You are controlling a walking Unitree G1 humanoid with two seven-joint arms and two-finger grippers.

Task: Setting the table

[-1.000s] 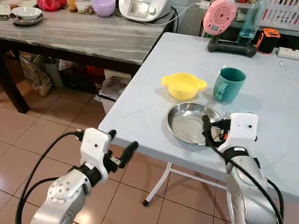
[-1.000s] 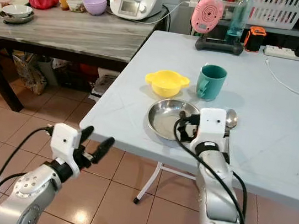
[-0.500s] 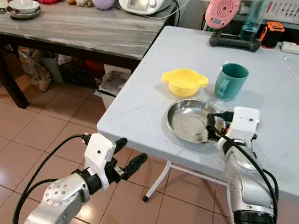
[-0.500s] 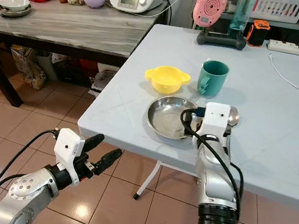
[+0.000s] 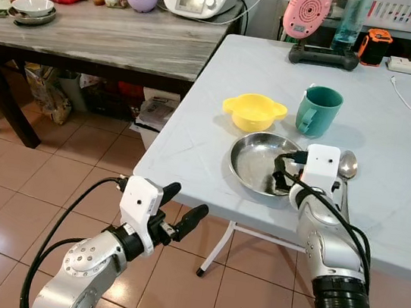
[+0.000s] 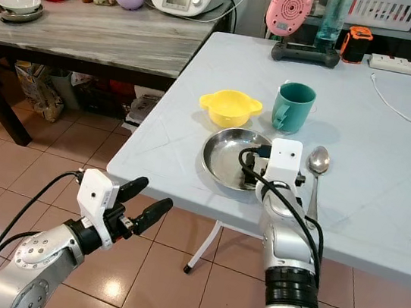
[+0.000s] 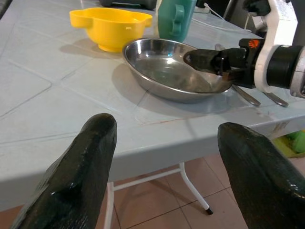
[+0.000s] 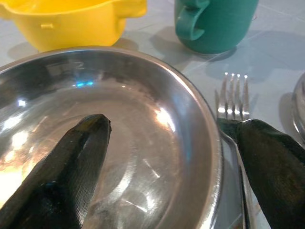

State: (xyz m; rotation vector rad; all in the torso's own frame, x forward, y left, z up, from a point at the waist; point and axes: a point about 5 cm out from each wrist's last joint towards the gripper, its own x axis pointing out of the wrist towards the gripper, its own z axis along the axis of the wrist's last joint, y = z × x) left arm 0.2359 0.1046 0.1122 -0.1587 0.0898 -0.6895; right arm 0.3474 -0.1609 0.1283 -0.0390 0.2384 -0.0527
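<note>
Item: steel plate [image 5: 259, 162] — near the front edge of the pale worktop [image 5: 394, 119], yellow bowl [image 5: 252, 113] and green mug [image 5: 317, 111] just behind it, fork [image 8: 232, 98] and spoon [image 6: 317, 164] beside its right rim.

Right pincer [image 8: 167, 157]: released, fingers straddling the plate's right rim, one inside, one over the fork.

Left pincer [image 7: 162, 157]: released, idle just in front of the worktop edge.

Risk: closing here could trap the fork with the rim, or nudge the plate toward the edge — both from the straddled placement.

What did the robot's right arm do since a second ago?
The right gripper slid left over the steel plate, its jaws straddling the near right rim, uncovering the spoon. The fork, yellow bowl and green mug stayed put.
</note>
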